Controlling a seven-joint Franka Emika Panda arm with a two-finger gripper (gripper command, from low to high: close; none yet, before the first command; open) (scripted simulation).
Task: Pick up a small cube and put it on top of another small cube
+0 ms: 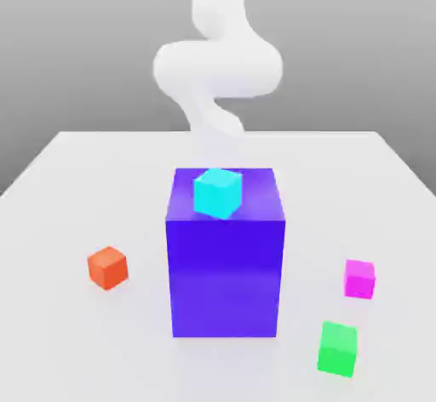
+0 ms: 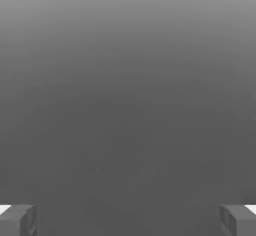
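**Cyan cube on the block, my fingers spread over nothing**

From the exterior view, the table (image 1: 77, 187) is the biggest thing: a pale slab whose far edge runs straight behind my arm (image 1: 217, 64) and whose side edges slant outward toward the camera. Most of its surface is bare, with wide room on both sides of the centre.

My arm rises white and curved behind the middle of the table, past the far edge of the block.

The purple block (image 1: 226, 277) stands upright in the middle, by far the tallest thing on the table. On its top face sits the cyan cube (image 1: 217, 192), near the front edge, turned a little askew, touching nothing else.

Three small cubes lie on the table, all well apart from one another. The orange cube (image 1: 107, 267) sits to the exterior view's left of the block, with open table around it. The green cube (image 1: 339, 348) lies toward the exterior view's right, nearest the camera. The pink cube (image 1: 359, 278) sits on that same side, beyond the green one.

The hand view adds my pincer (image 2: 128, 220): two grey fingers (image 2: 17, 220) set wide apart, released, with plain grey between them.
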